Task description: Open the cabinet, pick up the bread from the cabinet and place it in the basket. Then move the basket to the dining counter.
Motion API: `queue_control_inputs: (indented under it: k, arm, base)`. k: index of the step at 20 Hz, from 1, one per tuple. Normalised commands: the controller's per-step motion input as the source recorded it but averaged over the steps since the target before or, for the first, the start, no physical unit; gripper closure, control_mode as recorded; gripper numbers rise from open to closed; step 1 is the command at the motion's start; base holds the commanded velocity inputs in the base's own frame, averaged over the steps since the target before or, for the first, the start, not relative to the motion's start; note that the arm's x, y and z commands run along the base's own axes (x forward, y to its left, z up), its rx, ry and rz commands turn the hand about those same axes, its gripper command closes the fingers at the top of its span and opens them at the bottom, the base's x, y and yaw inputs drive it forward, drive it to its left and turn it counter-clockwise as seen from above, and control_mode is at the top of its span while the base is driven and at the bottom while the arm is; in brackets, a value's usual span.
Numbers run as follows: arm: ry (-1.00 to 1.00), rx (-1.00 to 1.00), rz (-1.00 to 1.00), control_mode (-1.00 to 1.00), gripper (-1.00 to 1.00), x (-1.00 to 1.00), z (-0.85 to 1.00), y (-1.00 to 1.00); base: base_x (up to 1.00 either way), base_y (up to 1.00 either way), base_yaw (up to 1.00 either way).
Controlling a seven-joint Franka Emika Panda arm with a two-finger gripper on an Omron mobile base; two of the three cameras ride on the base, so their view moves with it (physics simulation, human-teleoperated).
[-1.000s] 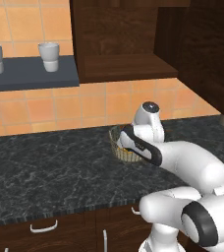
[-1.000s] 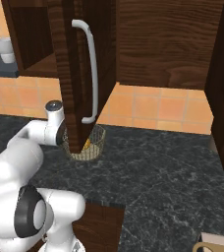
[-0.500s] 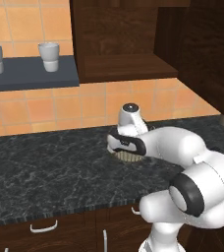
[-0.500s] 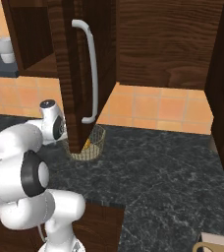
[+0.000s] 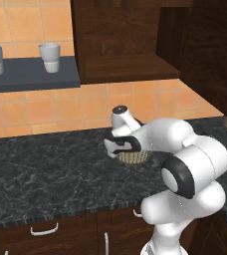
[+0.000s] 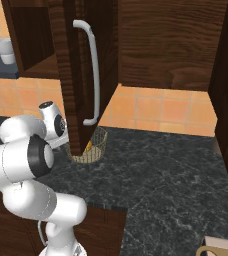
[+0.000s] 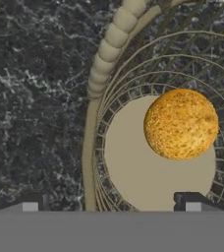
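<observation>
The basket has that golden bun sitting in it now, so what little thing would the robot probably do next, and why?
Probably lower the open gripper so its fingertips straddle the basket rim, then close. The bread already lies on the basket's flat base, and the hand view shows one fingertip inside the rim and one outside, over the black worktop. Gripping the rim is likely what lets it carry the basket away.

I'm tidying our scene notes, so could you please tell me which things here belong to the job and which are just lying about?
Part of the job:
- bread, lying in the basket
- basket on the black worktop
- cabinet, door open
- gripper, open over the basket rim

Just lying about:
- two cups on the wall shelf
</observation>
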Motion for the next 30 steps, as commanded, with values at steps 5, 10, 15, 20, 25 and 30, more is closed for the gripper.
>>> queue_control_inputs:
  k: [5, 10, 15, 20, 25, 30]
  arm:
    - [0.07, -0.1, 0.08, -1.0, -1.0, 0.07, -0.38, -0.12]
    - [0.02, -0.06, 0.09, -1.0, 1.0, -0.07, -0.26, -0.18]
    - [-0.05, -0.01, 0.07, -1.0, 1.0, -0.38, -0.03, -0.5]
    - [-0.06, 0.0, 0.12, -1.0, 1.0, -0.22, 0.11, -0.28]
    - [-0.14, 0.0, 0.17, -1.0, 1.0, -1.0, 0.93, 0.41]
    - [-0.01, 0.0, 0.08, -1.0, 1.0, -0.97, 0.76, 0.51]
  base:
    - [0.0, 0.0, 0.0]
    - [0.0, 0.0, 0.0]
    - [0.0, 0.0, 0.0]
    - [0.0, 0.0, 0.0]
    - [0.0, 0.0, 0.0]
    - [0.0, 0.0, 0.0]
